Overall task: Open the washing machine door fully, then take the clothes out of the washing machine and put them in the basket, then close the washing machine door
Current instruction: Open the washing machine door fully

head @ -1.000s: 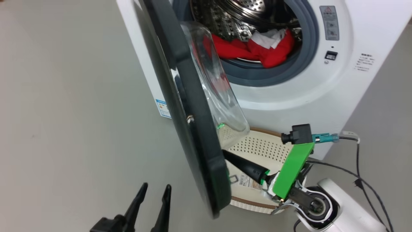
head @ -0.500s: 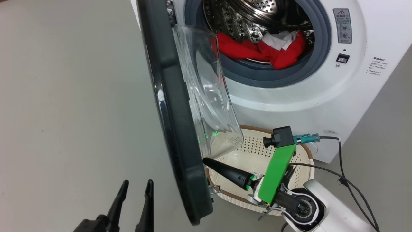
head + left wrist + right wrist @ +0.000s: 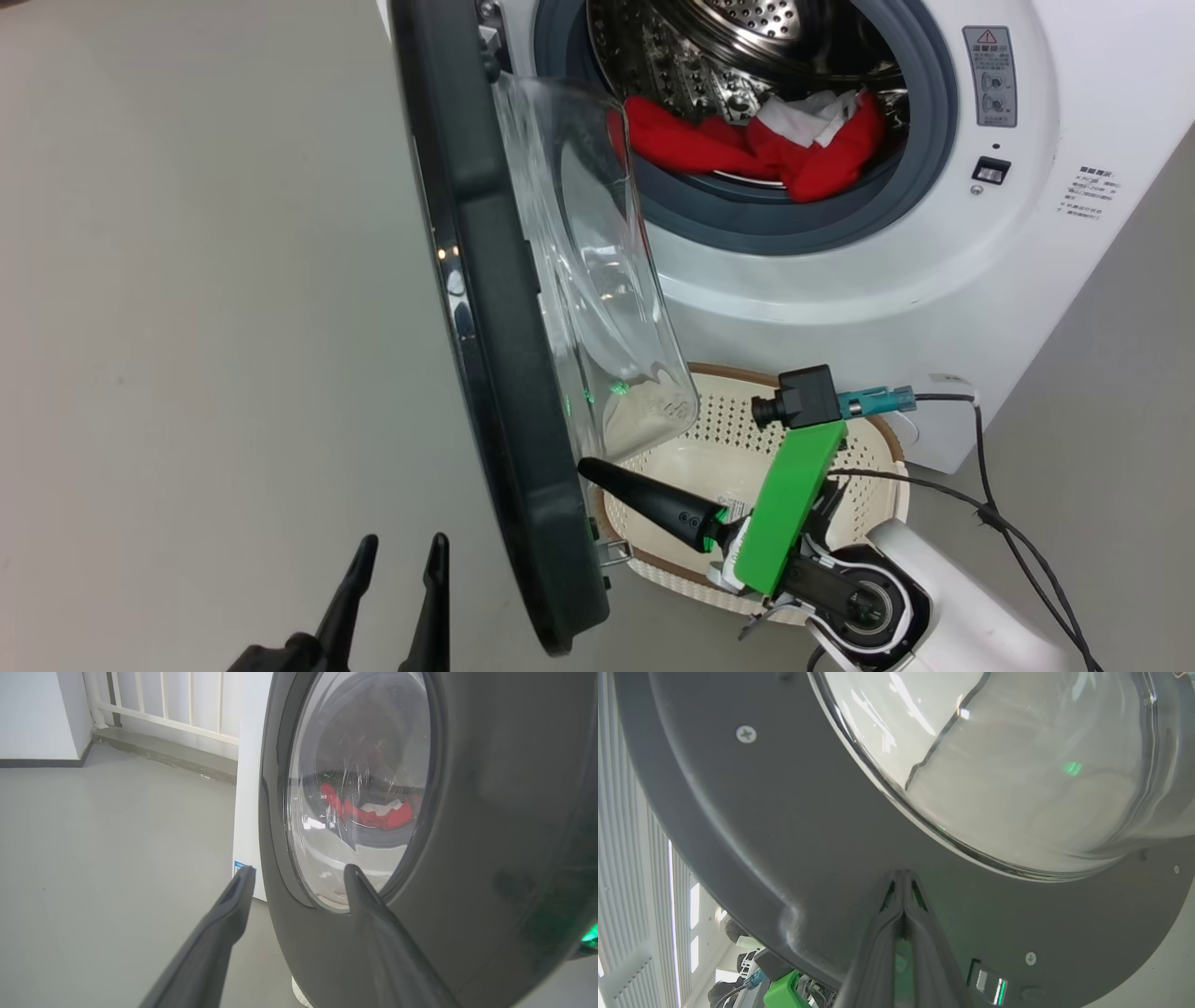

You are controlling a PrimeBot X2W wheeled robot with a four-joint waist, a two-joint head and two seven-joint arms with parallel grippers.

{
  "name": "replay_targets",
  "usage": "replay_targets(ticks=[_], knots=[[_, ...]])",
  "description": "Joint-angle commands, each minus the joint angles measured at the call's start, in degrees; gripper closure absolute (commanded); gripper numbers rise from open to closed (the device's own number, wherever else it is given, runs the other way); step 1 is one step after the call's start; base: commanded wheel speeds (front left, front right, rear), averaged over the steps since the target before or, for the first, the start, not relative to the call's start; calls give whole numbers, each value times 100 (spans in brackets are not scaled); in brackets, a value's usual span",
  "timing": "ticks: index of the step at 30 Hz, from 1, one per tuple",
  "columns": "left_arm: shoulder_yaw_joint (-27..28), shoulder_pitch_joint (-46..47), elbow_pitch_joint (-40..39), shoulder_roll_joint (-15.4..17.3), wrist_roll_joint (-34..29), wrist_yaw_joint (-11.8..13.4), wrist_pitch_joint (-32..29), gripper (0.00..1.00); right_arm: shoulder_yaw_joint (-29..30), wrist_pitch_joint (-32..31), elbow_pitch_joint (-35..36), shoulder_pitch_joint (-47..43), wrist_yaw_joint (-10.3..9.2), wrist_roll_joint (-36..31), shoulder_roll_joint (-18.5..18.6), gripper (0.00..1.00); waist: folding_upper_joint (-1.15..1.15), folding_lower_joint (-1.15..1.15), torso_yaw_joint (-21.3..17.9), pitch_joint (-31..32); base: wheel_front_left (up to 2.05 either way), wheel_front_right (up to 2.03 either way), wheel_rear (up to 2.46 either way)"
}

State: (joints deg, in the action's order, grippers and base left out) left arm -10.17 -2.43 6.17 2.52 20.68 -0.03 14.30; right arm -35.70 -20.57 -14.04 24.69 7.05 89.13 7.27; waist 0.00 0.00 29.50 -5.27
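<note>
The washing machine door (image 3: 495, 373) stands partly open, edge-on to the head view, its glass bowl (image 3: 597, 280) facing the white washing machine (image 3: 840, 280). Red and white clothes (image 3: 766, 149) lie in the steel drum. The cream basket (image 3: 878, 448) sits on the floor below the opening. My right gripper (image 3: 588, 467) is shut, its tips pressed against the door's inner black rim (image 3: 784, 835) just under the glass. My left gripper (image 3: 400, 555) is open on the door's outer side, holding nothing; in the left wrist view its fingers (image 3: 233, 896) point at the door's outer face (image 3: 490, 812).
Grey floor (image 3: 187, 327) stretches to the left of the door. A black cable (image 3: 990, 504) runs from my right wrist camera across the floor by the machine's right corner. A white railing (image 3: 177, 700) and wall stand behind the machine.
The door has swung further open to the left, pushed by my shut right gripper. The head camera has shifted a little. My left gripper stays open beside the door's outer face.
</note>
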Motion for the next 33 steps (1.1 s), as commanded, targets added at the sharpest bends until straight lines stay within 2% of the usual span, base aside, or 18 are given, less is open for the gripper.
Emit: replay_targets(ticks=[1,2,4,5,6,7,8,22,33], knots=[[164,139,-96,36,-86,-22,70,0,-15,80,142,28,44,-52,-55,73,0,0,-9,8,0,0,0],[164,155,-76,36,-93,-34,70,0,-11,127,137,11,44,-72,-30,62,0,0,-16,16,0,0,0],[170,191,-31,36,-114,-63,70,0,-12,214,131,-27,44,-109,24,51,0,0,-29,34,0,0,0],[173,209,-8,36,-125,-81,70,0,-11,261,128,-53,44,-120,53,30,0,0,-35,43,0,0,0],[178,226,17,36,-137,-99,70,0,-8,309,119,-83,44,-128,83,13,0,0,-42,56,0,0,0],[184,242,42,36,-147,-115,70,0,-7,362,108,-116,44,-142,117,4,0,0,-50,69,0,0,0],[190,258,67,36,-156,-130,70,0,-4,425,93,-152,44,-160,153,0,0,0,-58,82,0,0,0],[300,328,352,36,-212,-292,70,0,-9,1501,-206,-962,44,-359,760,0,0,0,-167,270,0,0,0],[349,294,399,36,-253,-326,70,0,-38,2628,-653,-1483,44,-587,1115,0,0,0,-204,354,0,0,0]])
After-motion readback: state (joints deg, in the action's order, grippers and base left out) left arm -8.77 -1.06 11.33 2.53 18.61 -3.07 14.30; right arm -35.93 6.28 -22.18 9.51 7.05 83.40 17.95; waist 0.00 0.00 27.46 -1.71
